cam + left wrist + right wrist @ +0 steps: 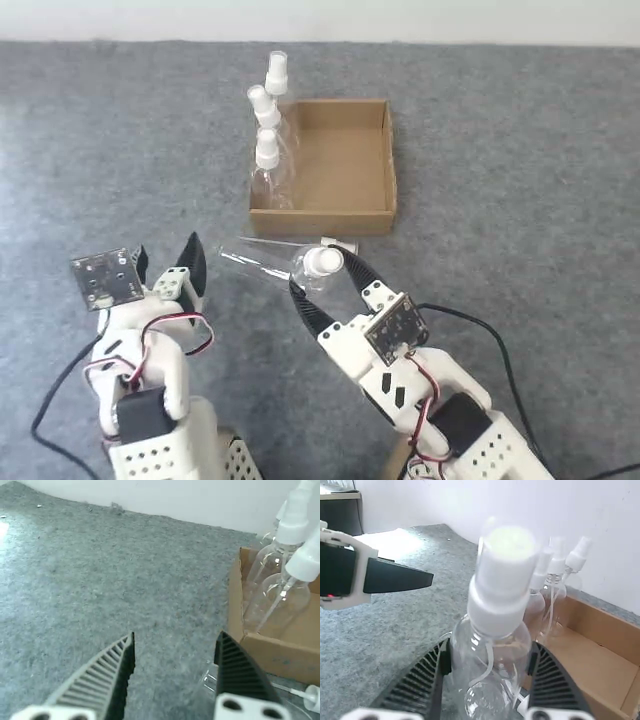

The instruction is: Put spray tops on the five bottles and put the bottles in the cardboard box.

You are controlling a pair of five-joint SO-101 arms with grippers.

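Grey felt (520, 180) covers the table, and just in front of the cardboard box (345, 215), where 3 capped bottles (270, 175) stand along one wall, my right gripper (325, 276) is clamped on the clear bottle (492, 650) below its white spray top (502, 575), while my left gripper (177, 640) hangs spread and empty nearby. I judge the bottle light, thin-walled and slick, so a gentle hold on the upper body under the cap seems safest. No label, brand or writing is legible on bottle or box.
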